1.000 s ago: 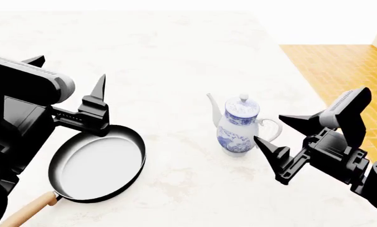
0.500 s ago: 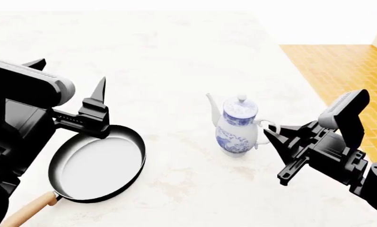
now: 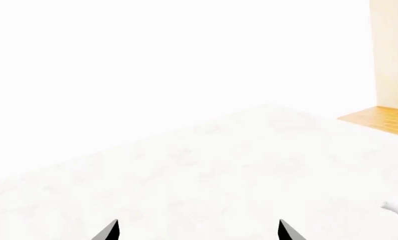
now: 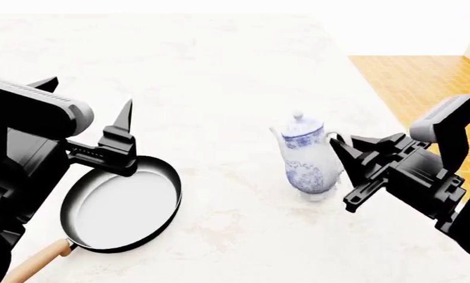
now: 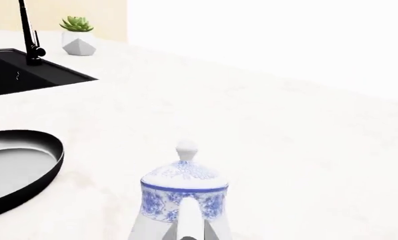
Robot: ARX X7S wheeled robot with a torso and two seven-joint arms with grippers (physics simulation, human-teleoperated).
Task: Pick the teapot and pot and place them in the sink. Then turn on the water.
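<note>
I see a pale marble tabletop (image 4: 235, 71) carrying the pot (image 4: 121, 203) near my edge and the teapot (image 4: 307, 159) toward its right edge.

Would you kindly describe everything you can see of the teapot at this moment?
The teapot is tall, glossy white porcelain with blue floral bands on its shoulder and lower body, a knobbed lid and a curved spout pointing away from the right end effector. It stands roughly upright over the pale marble-look counter. The end effector's fingers close around its looped handle, seen edge-on in the right wrist view. Nothing else touches it.

Pot (image 4: 121, 205) left on the counter (image 4: 219, 76) — teapot (image 4: 308, 159) well apart, right.
</note>
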